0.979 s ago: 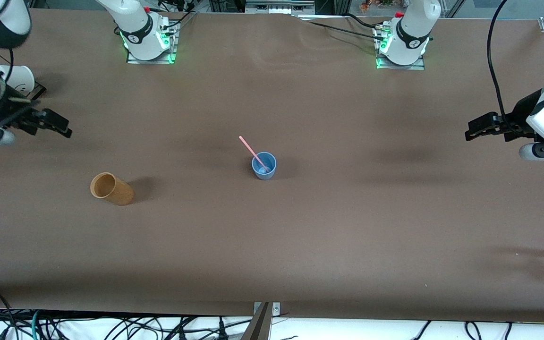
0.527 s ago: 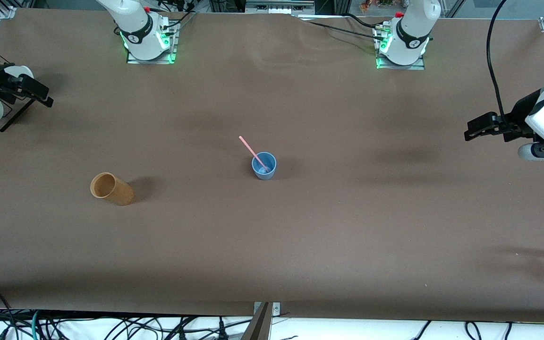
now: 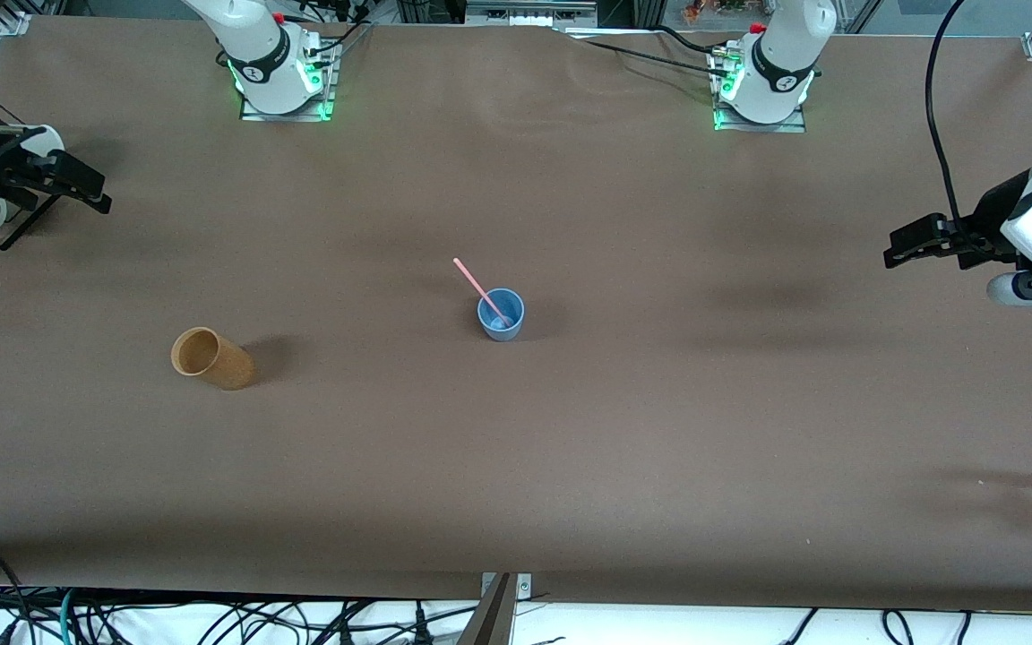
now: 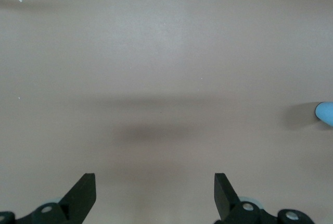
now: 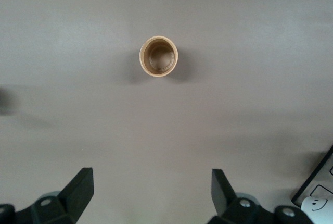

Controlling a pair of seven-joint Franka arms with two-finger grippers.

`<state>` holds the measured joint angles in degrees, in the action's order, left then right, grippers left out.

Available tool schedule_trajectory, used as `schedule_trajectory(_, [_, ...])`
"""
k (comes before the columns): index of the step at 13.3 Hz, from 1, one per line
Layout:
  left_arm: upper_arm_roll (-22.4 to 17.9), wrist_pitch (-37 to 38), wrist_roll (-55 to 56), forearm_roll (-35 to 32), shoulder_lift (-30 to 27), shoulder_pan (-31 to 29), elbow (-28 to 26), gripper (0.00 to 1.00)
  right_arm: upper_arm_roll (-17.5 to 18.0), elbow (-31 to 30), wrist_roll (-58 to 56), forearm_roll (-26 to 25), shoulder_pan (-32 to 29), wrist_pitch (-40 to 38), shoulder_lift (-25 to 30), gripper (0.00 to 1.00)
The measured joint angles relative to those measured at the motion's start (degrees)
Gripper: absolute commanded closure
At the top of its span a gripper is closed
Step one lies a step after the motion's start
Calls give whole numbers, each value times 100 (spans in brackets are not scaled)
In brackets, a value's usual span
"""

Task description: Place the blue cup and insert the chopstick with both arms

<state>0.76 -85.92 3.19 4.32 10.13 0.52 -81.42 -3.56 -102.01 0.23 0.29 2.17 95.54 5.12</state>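
Right gripper (image 3: 77, 184) has pulled back toward the right arm's end of the table since a sec ago, now up by the white cup (image 3: 43, 141), jaws wide. Left gripper (image 3: 906, 246) has stayed in place.

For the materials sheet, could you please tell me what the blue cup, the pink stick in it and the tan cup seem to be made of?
The small light-blue tapered cup looks like smooth matte plastic, evenly coloured. The thin pink chopstick leaning in it looks like plastic, though painted wood is possible. The tan-orange cup shows a faintly speckled matte surface, perhaps bamboo fibre or cork.
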Motion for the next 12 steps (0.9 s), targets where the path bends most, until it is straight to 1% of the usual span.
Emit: schedule_trajectory(12, [7,0,0,0,0,20,1,0,0,17,0,0,34,267,-96,0])
